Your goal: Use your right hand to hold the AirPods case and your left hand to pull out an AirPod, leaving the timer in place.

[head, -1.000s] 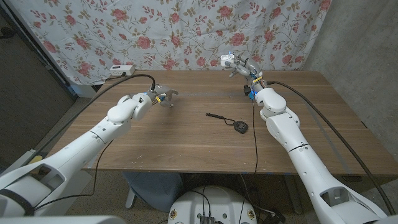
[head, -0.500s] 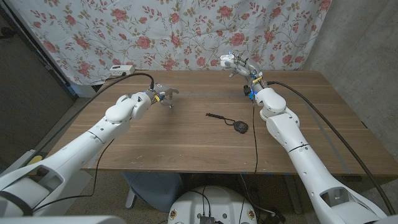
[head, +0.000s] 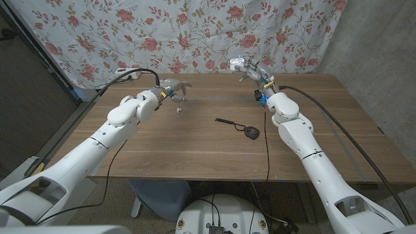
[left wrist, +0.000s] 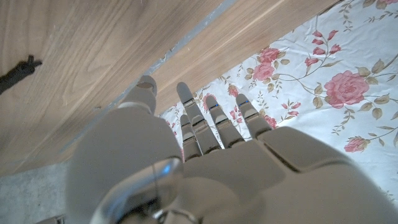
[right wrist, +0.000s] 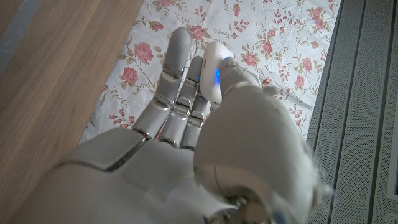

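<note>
While the right hand [head: 247,65] was raised above the far edge of the wooden table [head: 195,140], it held the white AirPods case [head: 235,63] between its thumb and its fingers [right wrist: 179,93]; in the right wrist view the case [right wrist: 213,73] lay against the fingertips and showed a small blue light. The left hand [head: 173,88] hovered over the far left part of the table, well apart from the right hand, with its fingers [left wrist: 214,119] stretched out and slightly spread and nothing visible between them (the left wrist view showed them reaching over the table's far edge toward the cloth). Just below and beside the left hand, a small white object [head: 178,109] lay on the table; it was too small to identify with certainty. The timer [head: 251,133], a dark round body with a black strap [head: 227,121], rested on the table between the two arms, nearer the right forearm and well short of the right hand. A floral cloth [head: 162,36] hung behind the table, and a white power strip [head: 125,73] lay on the table's far left corner, past the left hand.
</note>
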Robot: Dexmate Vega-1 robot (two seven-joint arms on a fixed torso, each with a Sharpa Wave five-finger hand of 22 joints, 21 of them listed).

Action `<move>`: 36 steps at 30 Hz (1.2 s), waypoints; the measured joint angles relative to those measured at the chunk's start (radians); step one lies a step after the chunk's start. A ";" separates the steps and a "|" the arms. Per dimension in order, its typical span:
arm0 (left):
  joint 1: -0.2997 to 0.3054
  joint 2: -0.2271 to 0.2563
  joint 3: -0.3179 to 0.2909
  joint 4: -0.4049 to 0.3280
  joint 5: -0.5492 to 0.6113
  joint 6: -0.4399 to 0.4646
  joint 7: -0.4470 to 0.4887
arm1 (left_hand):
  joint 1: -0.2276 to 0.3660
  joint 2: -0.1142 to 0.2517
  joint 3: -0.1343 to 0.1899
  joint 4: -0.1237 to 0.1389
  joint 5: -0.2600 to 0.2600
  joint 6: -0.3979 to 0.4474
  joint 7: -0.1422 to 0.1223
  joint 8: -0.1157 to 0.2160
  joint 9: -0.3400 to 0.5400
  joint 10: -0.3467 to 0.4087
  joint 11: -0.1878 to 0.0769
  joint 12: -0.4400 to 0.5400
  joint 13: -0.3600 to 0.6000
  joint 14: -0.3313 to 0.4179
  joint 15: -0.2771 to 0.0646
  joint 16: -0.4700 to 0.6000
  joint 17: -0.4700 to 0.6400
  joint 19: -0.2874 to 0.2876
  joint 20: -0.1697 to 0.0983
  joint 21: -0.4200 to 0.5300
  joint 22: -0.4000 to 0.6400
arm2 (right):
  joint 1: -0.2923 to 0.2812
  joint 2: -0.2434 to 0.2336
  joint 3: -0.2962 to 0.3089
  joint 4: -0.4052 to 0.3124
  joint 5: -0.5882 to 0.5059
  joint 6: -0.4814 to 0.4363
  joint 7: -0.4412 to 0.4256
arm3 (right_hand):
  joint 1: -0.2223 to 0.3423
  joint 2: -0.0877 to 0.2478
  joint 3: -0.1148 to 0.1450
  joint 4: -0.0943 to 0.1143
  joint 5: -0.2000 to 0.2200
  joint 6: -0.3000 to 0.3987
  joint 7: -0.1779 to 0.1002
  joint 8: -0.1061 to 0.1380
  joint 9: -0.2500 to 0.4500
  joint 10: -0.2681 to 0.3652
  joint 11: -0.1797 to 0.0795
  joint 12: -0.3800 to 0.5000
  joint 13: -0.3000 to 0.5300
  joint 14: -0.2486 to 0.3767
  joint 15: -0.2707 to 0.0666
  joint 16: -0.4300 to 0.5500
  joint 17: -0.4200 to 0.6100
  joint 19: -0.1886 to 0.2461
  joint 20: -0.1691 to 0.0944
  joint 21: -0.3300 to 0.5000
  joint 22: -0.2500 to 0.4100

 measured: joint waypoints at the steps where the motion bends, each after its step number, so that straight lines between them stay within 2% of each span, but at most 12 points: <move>1: 0.001 -0.001 -0.002 -0.002 -0.013 -0.001 0.002 | 0.000 0.000 0.000 0.000 0.000 0.000 0.000 0.000 0.000 0.000 0.000 -0.004 -0.001 0.000 0.000 0.004 0.000 0.000 0.000 0.000 0.000 | 0.000 0.000 0.000 0.000 0.000 0.000 0.000 | 0.000 0.000 0.000 0.000 0.000 0.000 0.000 0.000 0.000 0.000 0.000 0.000 0.000 0.000 0.000 0.000 0.000 0.000 0.000 0.000 0.000; 15: 0.025 -0.025 -0.068 -0.098 -0.120 -0.048 0.046 | 0.000 0.000 -0.003 -0.003 0.000 -0.014 0.000 0.000 0.000 0.000 0.000 -0.014 -0.010 0.000 0.000 0.010 -0.006 0.000 0.000 0.000 0.000 | -0.005 0.005 0.004 0.009 0.021 -0.001 0.006 | 0.000 0.000 -0.001 0.001 0.006 0.009 0.002 0.000 0.000 0.000 0.000 -0.002 0.000 0.000 0.000 0.000 0.005 0.000 0.000 0.008 -0.005; 26: 0.030 -0.019 -0.096 -0.136 -0.148 -0.080 0.081 | 0.000 0.000 -0.005 -0.014 0.000 -0.014 0.000 0.000 0.000 0.008 0.000 -0.031 -0.023 0.000 0.000 0.010 -0.014 0.000 0.000 0.000 0.000 | -0.008 0.006 0.004 0.009 0.030 -0.010 0.008 | -0.001 -0.001 0.003 -0.003 0.006 0.009 0.002 0.000 0.000 0.000 0.000 -0.006 0.000 0.000 0.000 -0.001 0.005 0.000 0.000 0.008 -0.002; 36: 0.023 -0.009 -0.102 -0.153 -0.151 -0.100 0.097 | 0.000 0.000 -0.005 -0.014 0.000 -0.014 0.000 0.000 0.000 0.008 0.000 -0.035 -0.029 0.000 0.000 0.013 -0.018 0.000 0.000 0.000 0.000 | -0.010 0.005 0.002 0.008 0.034 -0.017 0.009 | -0.004 -0.004 0.005 -0.005 0.006 0.009 0.002 0.000 0.000 0.000 0.000 -0.008 0.000 0.000 0.000 -0.001 0.005 0.000 0.000 0.016 -0.002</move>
